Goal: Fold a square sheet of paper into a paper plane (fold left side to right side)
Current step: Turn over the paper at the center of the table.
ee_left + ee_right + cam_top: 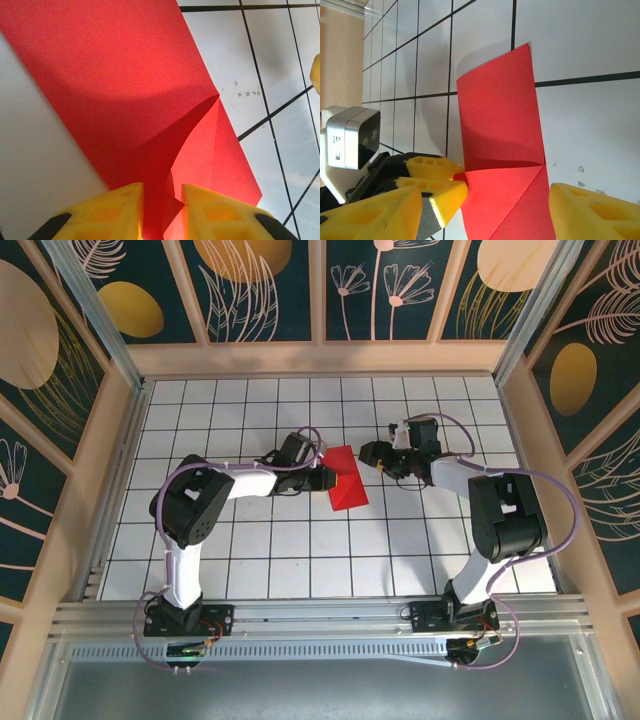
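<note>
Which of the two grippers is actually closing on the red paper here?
The left gripper: its yellow fingers are closing on a raised fold of the red paper. The right gripper stands with its jaws wide apart, clamping nothing.

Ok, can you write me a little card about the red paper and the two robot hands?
paper: red paper, partly folded, creases showing, part of it lifted off the table
where: middle of the white grid table, between the two arms
left fingers: closing on the paper's edge
right fingers: spread apart by the paper's other side, not gripping it
plane: not finished yet
</note>
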Action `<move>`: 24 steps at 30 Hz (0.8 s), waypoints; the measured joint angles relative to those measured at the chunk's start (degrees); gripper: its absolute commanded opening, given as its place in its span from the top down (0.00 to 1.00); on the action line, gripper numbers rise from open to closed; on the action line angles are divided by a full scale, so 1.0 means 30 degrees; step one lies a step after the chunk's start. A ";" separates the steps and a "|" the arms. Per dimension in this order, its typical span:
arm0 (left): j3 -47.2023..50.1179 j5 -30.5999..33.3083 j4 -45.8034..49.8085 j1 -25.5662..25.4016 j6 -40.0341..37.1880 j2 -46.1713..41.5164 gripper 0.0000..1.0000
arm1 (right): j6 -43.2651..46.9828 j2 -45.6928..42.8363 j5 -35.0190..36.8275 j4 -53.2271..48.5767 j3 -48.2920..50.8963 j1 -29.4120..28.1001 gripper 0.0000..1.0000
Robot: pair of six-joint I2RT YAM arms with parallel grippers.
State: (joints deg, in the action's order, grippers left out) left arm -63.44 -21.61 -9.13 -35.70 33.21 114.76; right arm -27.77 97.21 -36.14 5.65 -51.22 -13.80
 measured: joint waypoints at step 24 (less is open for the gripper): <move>0.2645 0.2390 -0.1763 -0.0029 0.1173 -0.2696 1.00 | -0.0226 0.1843 -0.1967 0.1093 0.0000 -0.0925 0.42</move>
State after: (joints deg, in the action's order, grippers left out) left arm -55.51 -14.44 -14.41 -35.79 36.73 106.67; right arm -28.45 102.74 -42.04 8.93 -51.22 -16.58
